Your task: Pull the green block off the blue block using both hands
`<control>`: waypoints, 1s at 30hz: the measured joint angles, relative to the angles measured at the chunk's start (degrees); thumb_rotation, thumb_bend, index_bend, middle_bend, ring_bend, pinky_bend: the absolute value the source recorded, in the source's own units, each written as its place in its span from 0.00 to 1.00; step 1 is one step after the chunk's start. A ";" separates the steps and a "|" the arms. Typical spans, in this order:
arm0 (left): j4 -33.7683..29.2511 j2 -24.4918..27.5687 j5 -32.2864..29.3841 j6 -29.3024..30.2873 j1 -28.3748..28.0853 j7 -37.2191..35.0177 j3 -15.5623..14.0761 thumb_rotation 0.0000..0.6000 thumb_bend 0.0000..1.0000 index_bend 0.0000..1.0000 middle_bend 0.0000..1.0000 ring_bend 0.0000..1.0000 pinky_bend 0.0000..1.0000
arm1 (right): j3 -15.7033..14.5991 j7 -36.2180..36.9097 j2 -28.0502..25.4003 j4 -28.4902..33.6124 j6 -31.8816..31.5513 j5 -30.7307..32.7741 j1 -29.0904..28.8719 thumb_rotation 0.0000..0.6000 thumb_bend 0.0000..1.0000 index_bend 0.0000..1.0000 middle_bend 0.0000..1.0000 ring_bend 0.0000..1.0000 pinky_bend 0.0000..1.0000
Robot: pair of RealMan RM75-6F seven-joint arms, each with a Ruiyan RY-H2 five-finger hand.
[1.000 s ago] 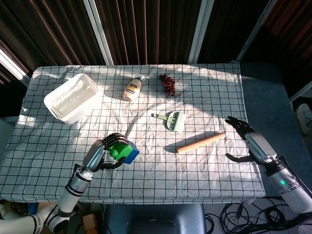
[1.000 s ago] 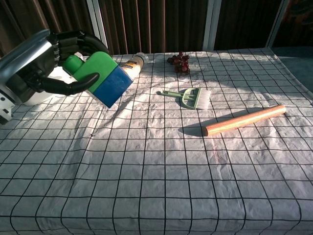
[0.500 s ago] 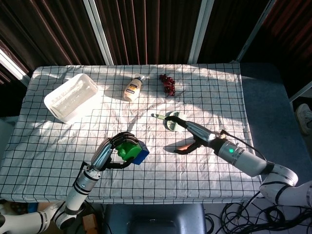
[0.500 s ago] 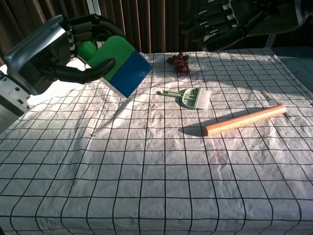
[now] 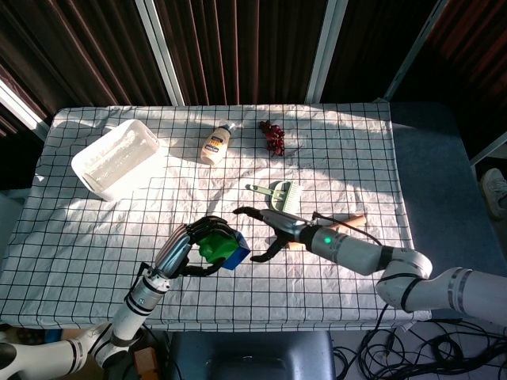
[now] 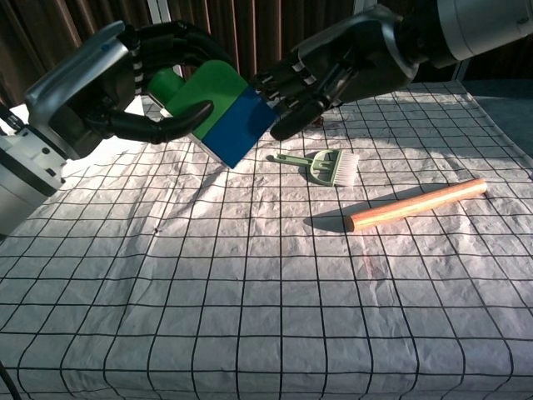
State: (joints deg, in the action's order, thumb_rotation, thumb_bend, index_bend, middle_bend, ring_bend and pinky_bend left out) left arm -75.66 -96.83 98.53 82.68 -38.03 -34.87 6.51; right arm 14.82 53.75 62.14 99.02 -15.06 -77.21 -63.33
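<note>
1. While the green block is still joined to the blue block, we count the pull itself as not done: the two read as one piece, green half toward the left hand, blue half sticking out toward the right.
2. Left hand has the pair lifted off the tabletop, fingers wrapped round the green end w/ one digit curling underneath. So the pick-up and the first grip look finished.
3. Right hand is right beside the blue end, fingers spread and holding nothing. In chest view the fingertips sit at the blue block's far edge; we can't tell if they touch it yet. Head view shows the same hand just right of the blocks, palm facing them, digits apart.
4. Left to do, as we judge it: close the right-hand fingers on the blue half, then pull the hands apart so green comes off blue. Roughly halfway, approach nearly over, no separation.
5. Other stuff on the checked cloth, all well apart from the blocks: wooden rolling pin, small green brush, bunch of grapes, sauce bottle, white plastic tub. None is in the way of the pull.
6. Risk, our guess: the blue face offered is small, so the right-hand grip may slip.
</note>
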 measured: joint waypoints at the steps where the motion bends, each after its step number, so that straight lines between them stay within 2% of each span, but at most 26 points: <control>1: 0.12 -0.04 0.03 0.05 -0.06 -0.06 -0.04 1.00 0.73 0.61 0.54 0.52 0.90 | 0.11 -0.38 0.68 -0.27 0.03 0.62 -0.14 1.00 0.15 0.00 0.00 0.00 0.05; 7: 0.58 0.00 0.09 0.17 -0.36 -0.48 -0.27 1.00 0.73 0.61 0.54 0.52 0.90 | 1.24 -1.99 3.86 -1.31 0.47 3.44 -0.54 1.00 0.15 0.00 0.00 0.00 0.08; 11: 0.86 -0.02 0.12 0.64 -0.33 -0.19 -0.40 1.00 0.73 0.61 0.54 0.52 0.90 | 2.29 -2.68 5.05 -1.51 -0.33 4.50 0.06 1.00 0.15 0.02 0.05 0.00 0.10; 13: 0.89 0.09 0.07 0.65 -0.40 -0.25 -0.42 1.00 0.73 0.61 0.54 0.52 0.90 | 2.73 -2.95 5.45 -1.56 -0.48 4.97 0.40 1.00 0.15 0.09 0.10 0.02 0.13; 15: 0.90 0.24 0.02 0.53 -0.58 -0.35 -0.40 1.00 0.73 0.61 0.54 0.52 0.90 | 2.98 -3.16 5.71 -1.64 -0.13 5.28 0.53 1.00 0.15 0.25 0.20 0.12 0.16; 20: 1.24 0.24 0.00 0.56 -0.78 -0.69 -0.50 1.00 0.73 0.61 0.54 0.52 0.90 | 3.58 -3.89 6.58 -1.96 1.31 5.58 0.79 1.00 0.16 0.48 0.34 0.29 0.22; 24: 1.50 0.29 -0.17 0.70 -0.86 -1.09 -0.48 1.00 0.73 0.61 0.54 0.52 0.90 | 4.36 -4.67 7.24 -2.43 1.78 5.63 1.32 1.00 0.18 0.62 0.43 0.37 0.26; 30: 1.58 0.54 -0.06 0.85 -1.10 -1.78 -0.64 1.00 0.73 0.61 0.54 0.52 0.90 | 5.50 -5.67 7.92 -2.92 1.10 5.81 2.40 1.00 0.26 0.74 0.52 0.42 0.31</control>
State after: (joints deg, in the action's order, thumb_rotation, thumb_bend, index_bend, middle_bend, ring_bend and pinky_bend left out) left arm -74.08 -96.29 98.46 83.53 -39.12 -36.65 5.87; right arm 20.31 48.08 70.06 96.11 -13.97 -71.40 -60.93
